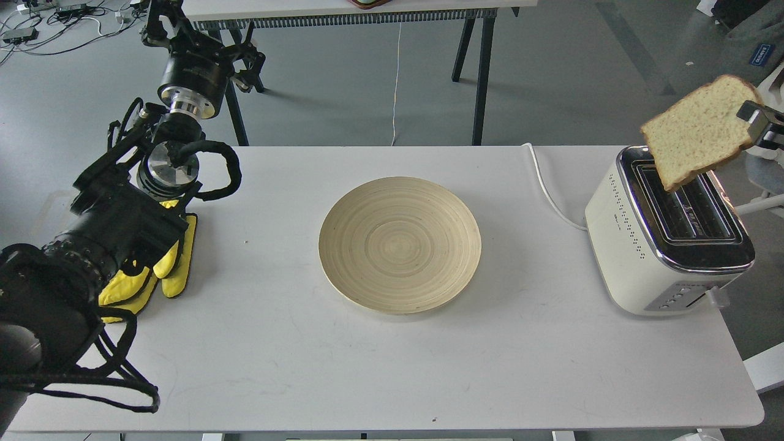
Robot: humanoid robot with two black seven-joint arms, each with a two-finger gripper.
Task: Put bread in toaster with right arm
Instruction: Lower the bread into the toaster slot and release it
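Note:
The bread (698,131), one pale speckled slice with a brown crust, hangs tilted in the air above the far end of the toaster (667,239). My right gripper (752,117) shows only as fingertips at the right edge, shut on the bread's right edge; the rest of the right arm is out of view. The cream-white toaster stands on the table's right side, its two chrome-rimmed slots empty and facing up. My left gripper (248,64) is at the far left beyond the table's back edge, small and dark; its fingers cannot be told apart.
A round wooden plate (400,245) lies bare mid-table. The toaster's white cord (547,187) runs off the back edge. A yellow cloth (160,269) lies under my left arm at the left. Another table's legs (481,73) stand behind.

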